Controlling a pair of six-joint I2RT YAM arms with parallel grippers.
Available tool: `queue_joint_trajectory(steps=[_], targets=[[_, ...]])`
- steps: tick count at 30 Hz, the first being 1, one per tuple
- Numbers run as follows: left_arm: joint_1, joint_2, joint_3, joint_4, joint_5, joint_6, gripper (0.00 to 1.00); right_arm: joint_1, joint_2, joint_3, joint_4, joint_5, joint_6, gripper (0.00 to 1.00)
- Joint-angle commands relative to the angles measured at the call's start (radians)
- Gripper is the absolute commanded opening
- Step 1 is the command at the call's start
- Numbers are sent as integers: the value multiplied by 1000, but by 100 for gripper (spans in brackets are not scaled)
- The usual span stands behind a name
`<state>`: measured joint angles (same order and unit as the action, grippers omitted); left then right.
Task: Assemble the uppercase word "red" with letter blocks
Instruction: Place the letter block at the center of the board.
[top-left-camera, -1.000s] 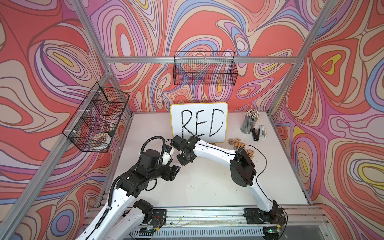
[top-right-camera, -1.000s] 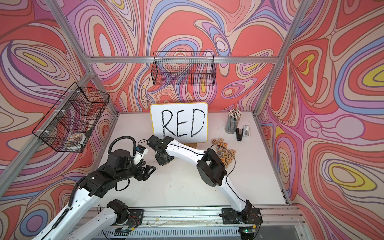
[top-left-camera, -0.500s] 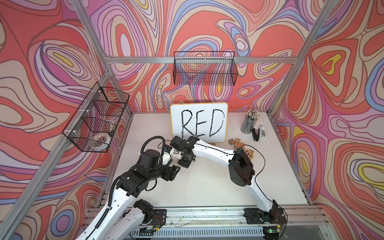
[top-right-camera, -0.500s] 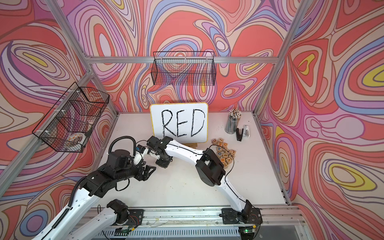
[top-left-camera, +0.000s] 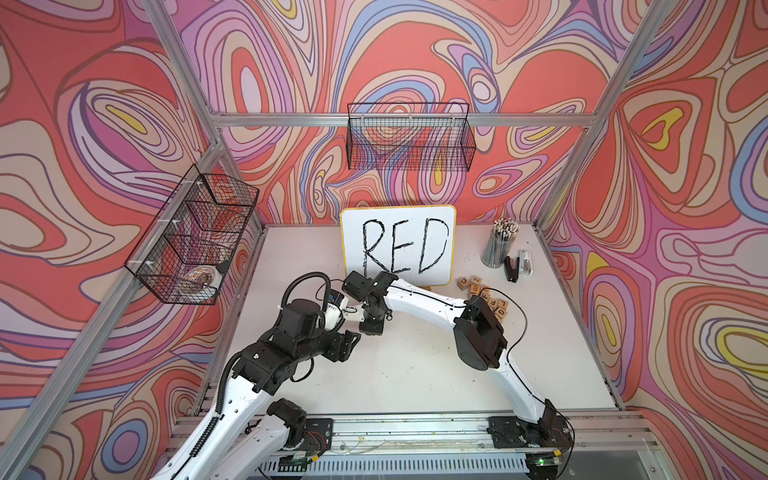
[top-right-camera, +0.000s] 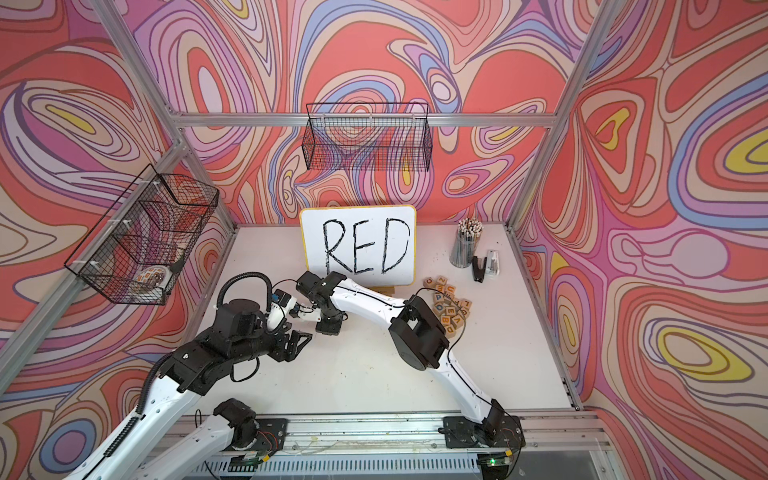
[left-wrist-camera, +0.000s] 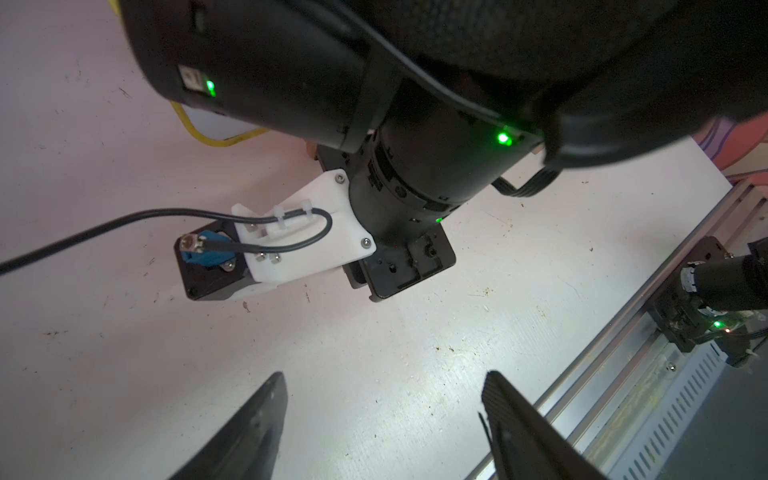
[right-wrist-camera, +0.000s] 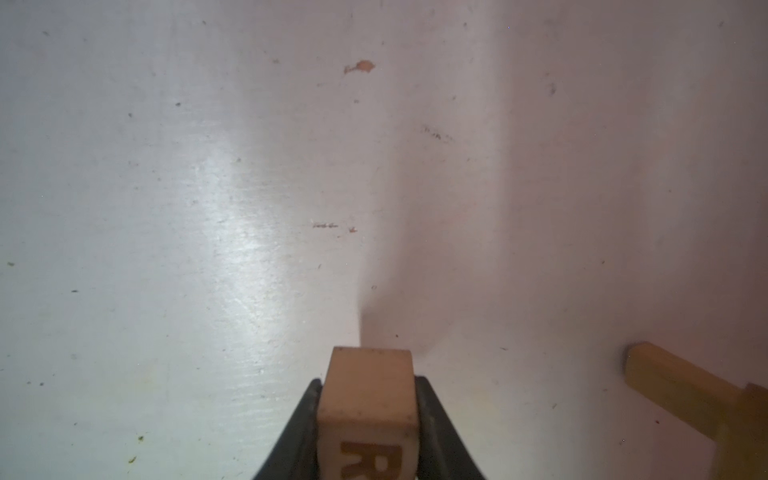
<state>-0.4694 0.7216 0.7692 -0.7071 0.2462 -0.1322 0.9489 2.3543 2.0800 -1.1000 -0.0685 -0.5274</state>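
One block is in hand. The right gripper (right-wrist-camera: 368, 384) is clamped on the R block (right-wrist-camera: 368, 407), with a finger pressed to each side and the orange-brown R face toward the wrist camera. The block sits low over bare table (right-wrist-camera: 208, 208); whether it touches the surface cannot be told.

In both top views the right gripper (top-left-camera: 371, 328) points down in front of the lower left corner of the whiteboard (top-left-camera: 399, 249), which reads "RED". A wooden stand foot (right-wrist-camera: 681, 386) lies near the block but apart from it.

The remaining letter blocks (top-left-camera: 486, 295) are heaped near the board's other lower corner, well apart from the gripper. No E or D is seen set out anywhere.

The left gripper (left-wrist-camera: 384, 376) has its jaws apart with nothing between them. It hovers over the table close beside the right wrist.

Step, judged: placing the first letter, R, at the start of the word, so the task is at an early stage.

Next move, judged:
- Lower the block until it sits flat, with the R on top and readable.
- Part the fingers and lift straight up so the cube is not dragged or tipped.
- Leave room toward the robot's right for E and D.
- Go to the pile for E.

The left arm is crowding the spot, so it needs to stay clear.
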Motion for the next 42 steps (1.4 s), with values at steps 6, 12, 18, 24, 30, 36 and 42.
queue_joint_trajectory(steps=[6, 12, 18, 24, 30, 36, 42], targets=[[4, 4, -13, 10, 4, -6, 77, -17, 0, -14, 12, -5, -61, 20], [5, 9, -13, 11, 5, -6, 77, -28, 10, -3, 8, -8, -74, 21], [3, 22, -15, 13, 14, -9, 77, -37, 20, -1, 17, -4, -84, 22], [5, 39, -15, 15, 29, -9, 77, -40, 26, 0, 25, -11, -86, 23], [4, 35, -16, 17, 28, -11, 77, -39, 36, -1, 28, -23, -85, 24], [4, 32, -16, 16, 27, -9, 77, -40, 45, -9, 23, -23, -91, 25], [4, 30, -16, 15, 28, -10, 78, -41, 56, -9, 23, -17, -99, 25]])
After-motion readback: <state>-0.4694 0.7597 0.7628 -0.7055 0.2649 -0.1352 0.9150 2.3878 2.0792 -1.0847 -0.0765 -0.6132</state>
